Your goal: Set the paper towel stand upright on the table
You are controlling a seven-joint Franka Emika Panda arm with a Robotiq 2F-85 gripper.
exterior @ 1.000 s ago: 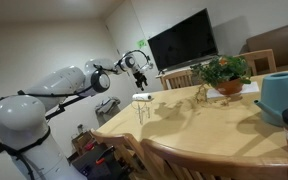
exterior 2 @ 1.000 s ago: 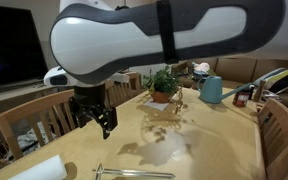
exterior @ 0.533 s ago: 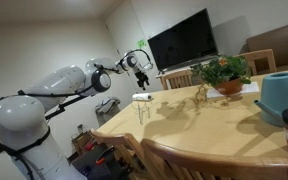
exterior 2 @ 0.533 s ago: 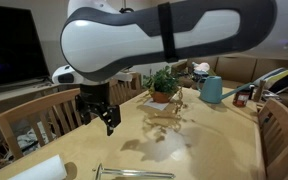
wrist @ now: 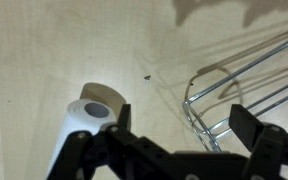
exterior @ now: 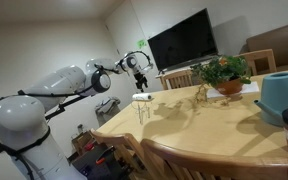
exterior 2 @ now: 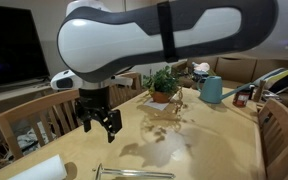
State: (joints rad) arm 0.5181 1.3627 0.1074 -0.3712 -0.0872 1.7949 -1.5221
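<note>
While its pincer hangs open, the arm reaches over the table

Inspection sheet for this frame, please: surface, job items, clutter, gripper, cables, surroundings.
Surface: the table is a glossy light-tan wood, with no spills seen.
Job's things: the paper towel stand lies on its side on the table, not yet upright.
Clutter: a paper towel roll lies beside the stand. A potted plant and a teal watering can sit farther along the table.
Gripper: the gripper is open and empty, and hovers above the roll and stand without touching either.
Cables: a black cable runs along the arm; nothing seen on the table.
Surroundings: there are wooden chairs and a television by the wall.
</note>
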